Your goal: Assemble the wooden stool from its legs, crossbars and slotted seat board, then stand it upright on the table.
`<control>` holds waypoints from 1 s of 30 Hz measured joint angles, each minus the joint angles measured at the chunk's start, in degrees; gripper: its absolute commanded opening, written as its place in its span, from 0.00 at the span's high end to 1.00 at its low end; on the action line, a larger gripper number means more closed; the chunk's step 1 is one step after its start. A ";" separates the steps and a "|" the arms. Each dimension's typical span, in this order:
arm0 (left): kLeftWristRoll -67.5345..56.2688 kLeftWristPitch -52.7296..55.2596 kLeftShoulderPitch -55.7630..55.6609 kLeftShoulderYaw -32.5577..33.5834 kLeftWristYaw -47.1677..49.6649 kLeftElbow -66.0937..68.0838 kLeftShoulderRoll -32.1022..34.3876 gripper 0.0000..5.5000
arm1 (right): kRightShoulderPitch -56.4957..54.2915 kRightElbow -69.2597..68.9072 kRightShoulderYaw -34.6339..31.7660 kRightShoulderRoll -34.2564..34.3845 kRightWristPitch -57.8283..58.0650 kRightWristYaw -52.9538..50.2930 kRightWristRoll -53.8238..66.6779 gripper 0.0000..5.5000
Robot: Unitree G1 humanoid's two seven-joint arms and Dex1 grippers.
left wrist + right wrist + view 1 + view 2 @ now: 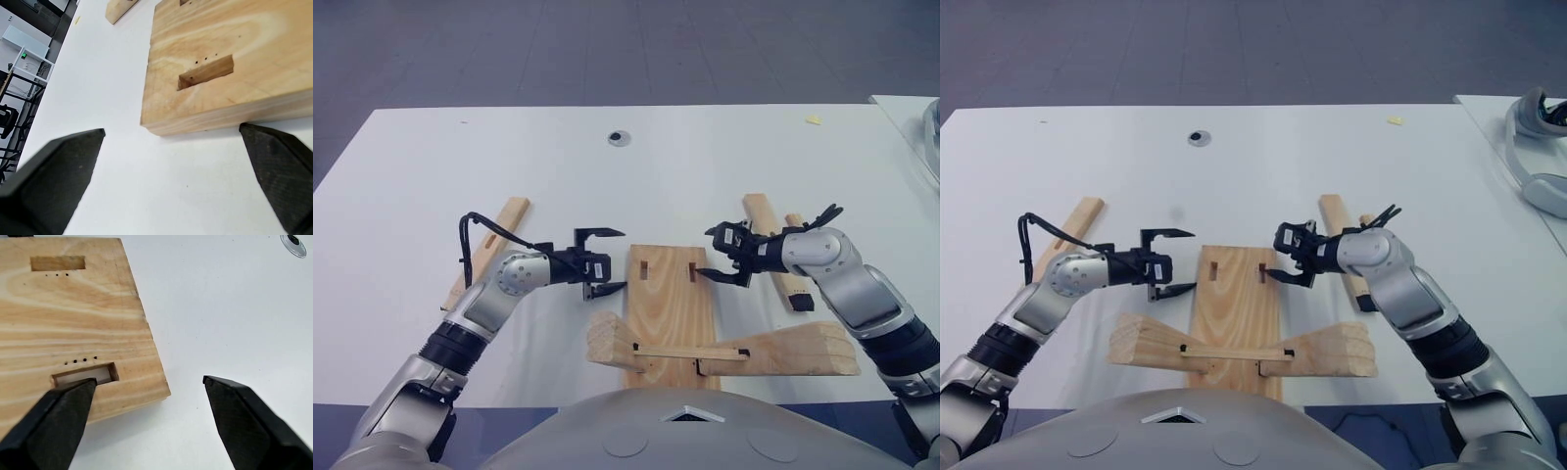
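Note:
The slotted seat board (pixel 671 299) lies flat at the table's middle front, with two slots (pixel 646 266) near its far end. Two legs (pixel 612 343) (pixel 803 351), joined by a crossbar (pixel 690 354), stand upright at its near end. My left gripper (pixel 612 259) is open just left of the board's far left corner (pixel 161 117). At the far right corner my right gripper (pixel 707 253) is open, one finger (pixel 63 406) over the slot (pixel 85 374). A loose leg (pixel 489 245) lies under my left arm. Another, dark-tipped leg and a crossbar lie by my right arm.
A round grommet (pixel 621 138) is set in the white table (pixel 431 166) at the far middle, and a small yellow scrap (pixel 814 119) lies far right. A white headset (pixel 1538 147) rests on a second table to the right. The near table edge runs just on my side of the joined legs.

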 measured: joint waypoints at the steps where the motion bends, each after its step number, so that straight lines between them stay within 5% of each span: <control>1: 0.01 0.19 -0.04 -0.05 0.01 0.01 -0.17 0.07 | -0.49 -0.03 0.75 -0.04 -0.17 0.11 -1.01 0.25; 10: 0.00 0.82 -1.22 -0.76 0.20 1.22 -1.61 0.07 | -18.45 23.39 7.65 9.20 -4.63 -1.78 -8.57 0.25; 19: -0.03 0.87 -1.21 -0.98 1.87 1.98 -3.09 0.07 | -31.58 60.68 1.35 13.48 -14.64 -14.01 -10.42 0.25; 24: -0.02 1.52 -0.63 -0.93 2.26 1.71 -3.25 0.07 | -29.08 55.67 -0.05 11.85 -11.97 -11.46 -11.31 0.25; 30: -0.01 1.46 -1.58 -1.29 2.22 1.79 -3.71 0.07 | -31.97 50.86 -10.92 13.53 -7.86 -4.23 -0.64 0.25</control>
